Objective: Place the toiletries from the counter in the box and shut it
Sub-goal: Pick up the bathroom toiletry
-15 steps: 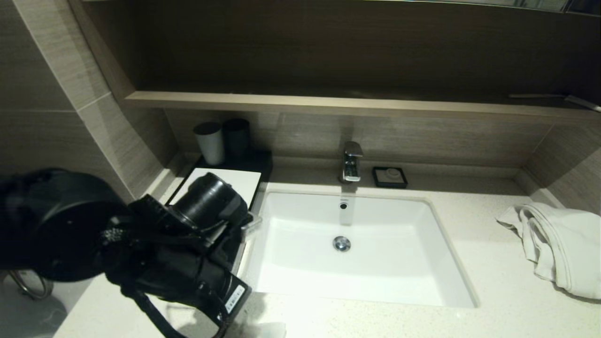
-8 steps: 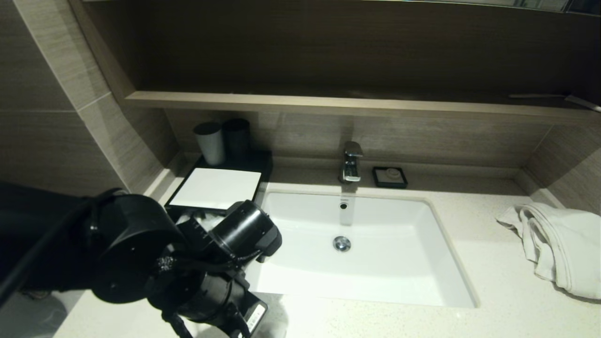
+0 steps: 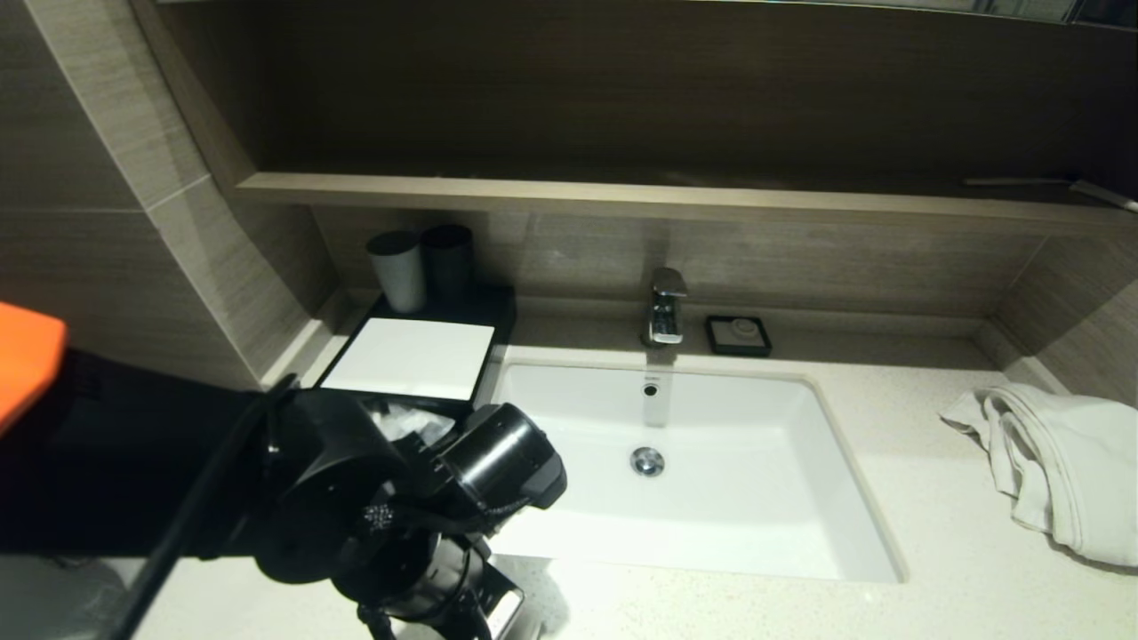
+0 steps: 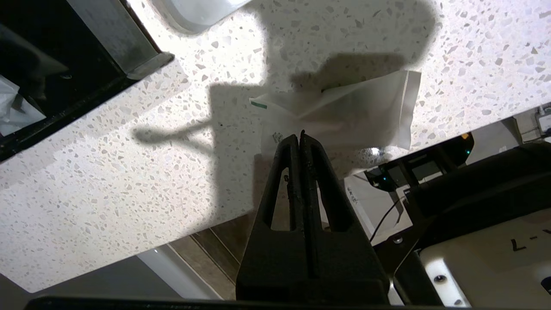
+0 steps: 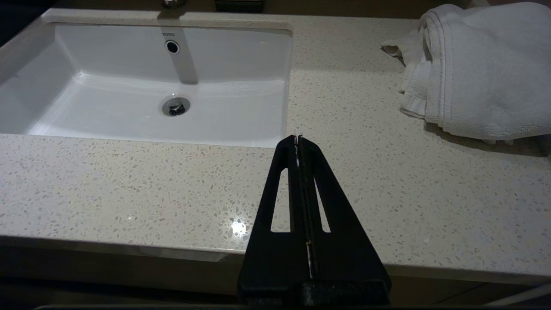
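Now the left gripper (image 4: pixel 300 137), fingers pressed together and holding nothing, hangs just above a white sachet (image 4: pixel 344 113) lying on the counter (image 4: pixel 107 172) near the open black box (image 4: pixel 64 77), while the right gripper (image 5: pixel 298 138) is parked closed.

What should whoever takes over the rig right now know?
Left gripper: jaws shut, empty, above the white sachet lying at the counter's front edge.
Right gripper: jaws shut, parked by the counter's front edge, right of the sink.
Black box: open, a packet already inside.
Left: grasp the sachet, box it, close the lid.
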Robot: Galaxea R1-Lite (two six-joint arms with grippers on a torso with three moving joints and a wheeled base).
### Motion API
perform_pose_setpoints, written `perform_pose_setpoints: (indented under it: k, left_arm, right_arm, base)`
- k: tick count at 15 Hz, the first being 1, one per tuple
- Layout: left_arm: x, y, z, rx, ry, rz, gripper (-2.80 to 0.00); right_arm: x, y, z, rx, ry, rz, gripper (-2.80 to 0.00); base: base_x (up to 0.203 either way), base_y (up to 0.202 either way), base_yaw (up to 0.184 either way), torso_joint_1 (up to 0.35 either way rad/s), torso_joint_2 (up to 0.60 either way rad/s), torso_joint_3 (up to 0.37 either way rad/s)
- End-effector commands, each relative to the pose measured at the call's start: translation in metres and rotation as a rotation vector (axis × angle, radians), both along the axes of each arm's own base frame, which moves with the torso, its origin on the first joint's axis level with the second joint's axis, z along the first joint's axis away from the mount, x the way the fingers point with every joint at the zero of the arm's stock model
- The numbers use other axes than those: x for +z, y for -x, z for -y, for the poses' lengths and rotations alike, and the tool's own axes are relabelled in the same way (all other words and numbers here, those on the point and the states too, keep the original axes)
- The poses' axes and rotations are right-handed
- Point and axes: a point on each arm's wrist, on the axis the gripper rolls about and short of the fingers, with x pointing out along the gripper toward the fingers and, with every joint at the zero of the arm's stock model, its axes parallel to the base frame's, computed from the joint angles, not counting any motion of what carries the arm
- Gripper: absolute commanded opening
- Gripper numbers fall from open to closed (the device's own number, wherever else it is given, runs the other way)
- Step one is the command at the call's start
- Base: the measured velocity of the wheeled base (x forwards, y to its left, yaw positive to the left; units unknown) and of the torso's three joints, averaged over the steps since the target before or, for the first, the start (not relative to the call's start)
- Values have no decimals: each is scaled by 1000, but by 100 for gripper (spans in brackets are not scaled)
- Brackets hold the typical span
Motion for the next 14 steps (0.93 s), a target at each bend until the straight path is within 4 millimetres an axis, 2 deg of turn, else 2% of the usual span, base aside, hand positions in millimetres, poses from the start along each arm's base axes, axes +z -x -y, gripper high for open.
perform_pose_setpoints:
  k: [1, 5, 6, 14]
  left_arm:
    - [-3, -1, 3, -1, -11, -8, -280]
    - [-4, -2, 5, -6, -13, -9, -277]
    - [-4, -2, 6, -7, -12, -10, 0]
    - [-9, -6, 14, -15, -24, -19, 0]
  right_arm:
    - [0, 0, 0, 0, 0, 0, -280]
    - [0, 0, 0, 0, 0, 0, -280]
    - [0, 0, 0, 0, 0, 0, -280]
    - [0, 0, 0, 0, 0, 0, -280]
  base:
    - [0, 0, 0, 0, 0, 0]
    - [0, 0, 0, 0, 0, 0]
    - [0, 0, 0, 0, 0, 0]
    - [0, 0, 0, 0, 0, 0]
